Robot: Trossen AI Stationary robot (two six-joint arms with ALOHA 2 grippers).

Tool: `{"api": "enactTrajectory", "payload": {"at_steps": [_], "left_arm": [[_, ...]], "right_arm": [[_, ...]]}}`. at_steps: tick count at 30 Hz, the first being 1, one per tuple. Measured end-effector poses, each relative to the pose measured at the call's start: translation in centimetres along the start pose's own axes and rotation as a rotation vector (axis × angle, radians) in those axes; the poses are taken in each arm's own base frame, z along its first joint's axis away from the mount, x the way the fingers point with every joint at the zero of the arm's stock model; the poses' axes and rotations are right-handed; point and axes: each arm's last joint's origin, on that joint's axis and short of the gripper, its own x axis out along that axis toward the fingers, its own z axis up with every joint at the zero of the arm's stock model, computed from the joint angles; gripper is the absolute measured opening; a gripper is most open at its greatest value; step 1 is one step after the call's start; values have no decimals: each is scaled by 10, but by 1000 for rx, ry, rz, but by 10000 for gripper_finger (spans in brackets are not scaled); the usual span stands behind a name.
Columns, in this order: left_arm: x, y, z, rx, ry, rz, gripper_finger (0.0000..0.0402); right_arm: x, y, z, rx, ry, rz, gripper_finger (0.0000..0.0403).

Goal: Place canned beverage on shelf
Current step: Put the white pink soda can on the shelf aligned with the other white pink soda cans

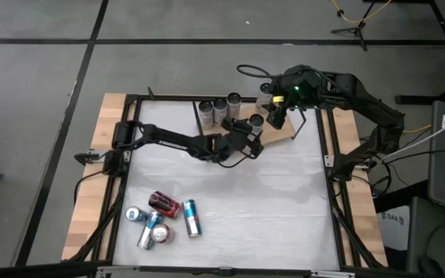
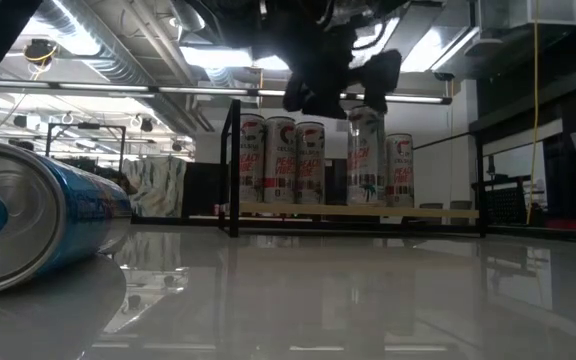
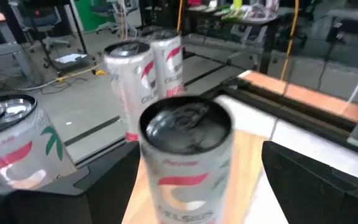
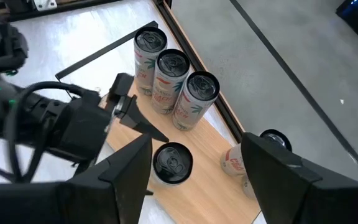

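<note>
The shelf point(image 1: 284, 133), a light wooden board in a black wire frame, lies at the table's far side. Three silver cans point(image 4: 171, 62) stand in a row on it, and two others stand apart. One more silver can point(image 3: 185, 155) stands upright on the board point(image 3: 253, 162), between the fingers of my left gripper point(image 1: 258, 123). That gripper is open and comes in nearly level from the table's left. A gap shows between the can and one finger point(image 3: 316, 180). My right gripper point(image 4: 197, 180) hangs open above the shelf, holding nothing.
Several loose cans point(image 1: 164, 216) lie on the white tabletop at the near left; one blue can point(image 2: 38, 225) lies on its side close to the low camera. The shelf's black frame posts point(image 2: 233, 165) rise at the shelf's ends. Bare tabletop spans the middle and right.
</note>
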Motion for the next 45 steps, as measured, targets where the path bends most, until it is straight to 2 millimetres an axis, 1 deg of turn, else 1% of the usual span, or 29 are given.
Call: {"api": "enactTrajectory", "payload": {"at_steps": [3,8,13,16,19,24,27,30,33,36,41,45], "left_arm": [[-7,-2,5,-7,-13,-2,329],[-13,-1,13,-15,-26,10,329],[-27,3,28,-6,-21,2,329],[-41,8,42,9,-11,-8,329],[-61,17,58,45,17,-16,329],[-99,41,86,108,68,-30,329],[-124,57,98,152,103,-47,329],[-147,72,107,197,134,-59,329],[-165,84,114,217,151,-75,329],[-176,90,118,202,158,-91,329],[-184,87,113,187,192,-122,329],[-185,79,106,197,217,-139,329]], "right_arm": [[0,0,0,42,0,0,244],[0,0,0,49,-1,-1,244],[0,-1,0,129,-1,-10,244],[1,-3,0,193,1,-15,244],[1,-6,0,267,5,-21,244],[3,-8,-3,349,33,-23,244],[6,-7,-4,397,59,-24,244],[16,-4,-4,430,115,22,244],[35,-1,-2,464,194,87,244],[59,-4,0,490,265,131,244],[89,-16,-4,537,380,130,244],[106,-22,-10,542,476,99,244]]}}
